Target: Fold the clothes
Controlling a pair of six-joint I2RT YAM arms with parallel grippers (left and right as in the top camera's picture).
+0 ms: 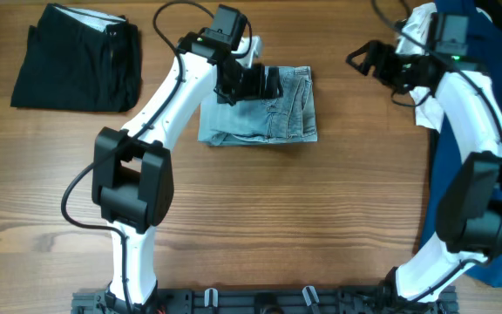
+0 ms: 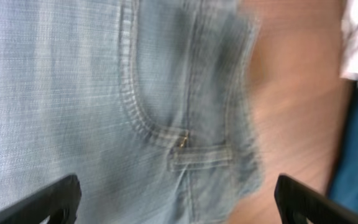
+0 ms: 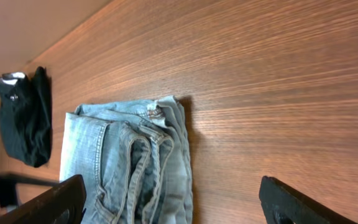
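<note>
While left tool point(image 1: 264, 85) hovers over folded denim shorts point(image 1: 273, 118), fingers apart, long axis side-to-side; right tool point(image 1: 362, 59) likewise apart.

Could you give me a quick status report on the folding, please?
Left gripper open over folded denim shorts. Right gripper open, empty. Black garment well aside.

We read this as a robot lab bench: wood-grain table point(image 1: 321, 209), left arm point(image 1: 159, 105) and right arm point(image 1: 482, 105) on a black rail point(image 1: 260, 301) at 6 o'clock, black garment point(image 1: 77, 57) at 10, dark-blue garment point(image 1: 450, 187) at 3.
</note>
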